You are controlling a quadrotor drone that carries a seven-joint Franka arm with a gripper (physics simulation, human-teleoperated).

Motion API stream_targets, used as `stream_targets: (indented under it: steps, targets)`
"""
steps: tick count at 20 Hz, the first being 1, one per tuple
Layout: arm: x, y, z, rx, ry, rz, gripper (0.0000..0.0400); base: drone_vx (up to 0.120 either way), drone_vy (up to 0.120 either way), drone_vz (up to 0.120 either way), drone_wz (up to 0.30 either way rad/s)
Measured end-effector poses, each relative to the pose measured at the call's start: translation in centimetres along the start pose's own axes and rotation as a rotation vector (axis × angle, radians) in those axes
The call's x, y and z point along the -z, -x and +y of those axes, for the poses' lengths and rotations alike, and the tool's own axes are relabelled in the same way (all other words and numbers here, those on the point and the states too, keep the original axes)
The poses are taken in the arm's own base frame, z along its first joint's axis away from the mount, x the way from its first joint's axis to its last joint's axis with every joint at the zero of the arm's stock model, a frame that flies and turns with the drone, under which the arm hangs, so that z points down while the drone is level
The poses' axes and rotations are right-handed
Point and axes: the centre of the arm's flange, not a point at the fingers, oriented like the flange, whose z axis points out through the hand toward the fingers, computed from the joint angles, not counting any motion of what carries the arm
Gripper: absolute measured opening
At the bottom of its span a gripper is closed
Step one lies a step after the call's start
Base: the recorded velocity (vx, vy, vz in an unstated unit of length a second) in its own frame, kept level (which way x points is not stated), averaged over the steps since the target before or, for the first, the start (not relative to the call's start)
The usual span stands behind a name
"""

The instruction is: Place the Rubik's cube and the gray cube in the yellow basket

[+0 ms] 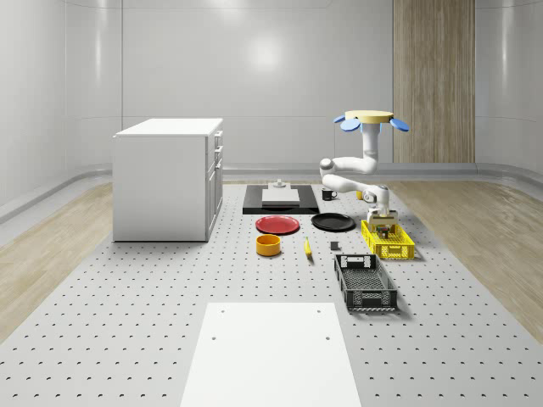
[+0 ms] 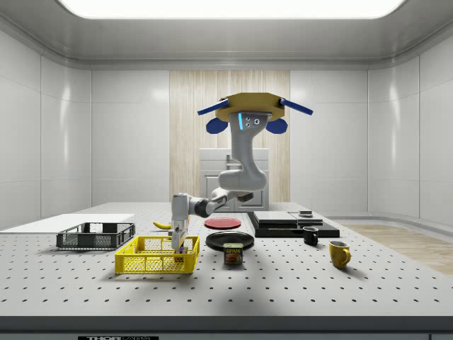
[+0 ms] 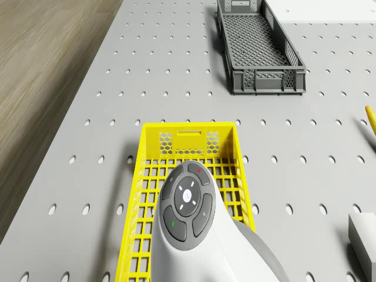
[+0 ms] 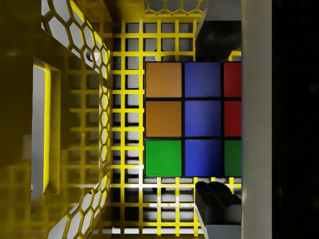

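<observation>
The yellow basket (image 1: 399, 252) (image 2: 152, 263) (image 3: 188, 126) stands on the perforated table at the whole-scene view's right. My drone (image 1: 371, 119) (image 2: 248, 108) hovers above the table behind the basket, and the arm bends down into it. The gripper (image 1: 385, 219) (image 2: 179, 237) (image 4: 217, 119) is low inside the basket, open around the Rubik's cube (image 4: 182, 119) (image 2: 185, 246), with a dark finger just clear of each of two opposite sides. A gray block (image 3: 363, 235), likely the gray cube (image 1: 334, 247), lies on the table between the basket and a banana.
A black crate (image 1: 366, 282) (image 3: 261, 44) sits in front of the basket. A banana (image 1: 307, 247), orange bowl (image 1: 268, 245), red plate (image 1: 278, 225) and black plate (image 1: 333, 222) lie to the whole-scene view's left. A spam can (image 2: 233, 253) and mugs (image 2: 339, 253) stand nearby.
</observation>
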Motion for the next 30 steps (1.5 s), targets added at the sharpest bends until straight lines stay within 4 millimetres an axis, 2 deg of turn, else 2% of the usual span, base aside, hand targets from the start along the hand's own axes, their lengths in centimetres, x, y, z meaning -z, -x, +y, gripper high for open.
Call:
stream_targets:
  steps: [5,14,17,25,30]
  targets:
    - [1.2,0.0,0.0,0.0,0.0,0.0,0.0391,0.0,0.0,0.0,0.0]
    - [3.5,0.0,0.0,0.0,0.0,0.0,0.0399,0.0,-0.004,0.116,0.0]
    - [3.8,0.0,0.0,0.0,0.0,0.0,0.04,0.0,-0.12,0.107,0.0]
    - [3.9,0.0,0.0,0.0,0.0,0.0,0.04,0.005,-0.12,0.0,0.0]
    - [4.0,0.0,0.0,0.0,0.0,0.0,0.04,0.12,-0.12,0.0,0.0]
